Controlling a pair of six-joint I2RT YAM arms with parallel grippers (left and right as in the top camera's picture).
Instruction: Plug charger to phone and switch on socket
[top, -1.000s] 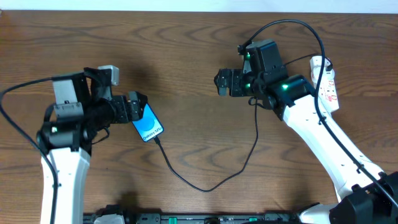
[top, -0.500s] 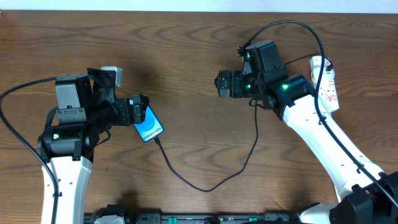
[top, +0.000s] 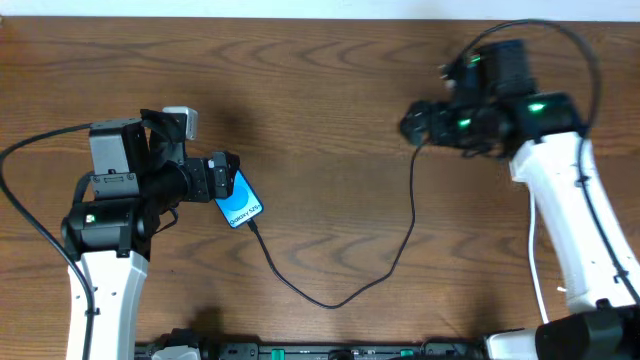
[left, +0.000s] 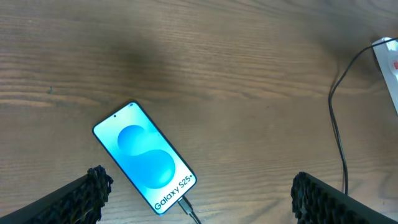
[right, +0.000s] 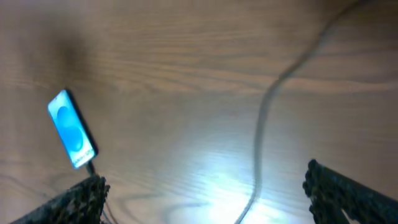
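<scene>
The phone lies flat on the wooden table with its blue screen up, and it also shows in the left wrist view. The charger is a thin black cable, and its tip sits in the phone's lower end. From there it loops across the table up toward the right arm. My left gripper hovers open well above the phone, holding nothing. My right gripper is open and empty above the cable. In the overhead view my right arm hides the socket; only a white corner of the socket shows in the left wrist view.
The table's far edge runs along the top of the overhead view. A dark rail lines the near edge. The right wrist view is blurred by motion.
My right arm has swung to the right and now covers the socket. The left arm has hardly moved. Both grippers stay open.
</scene>
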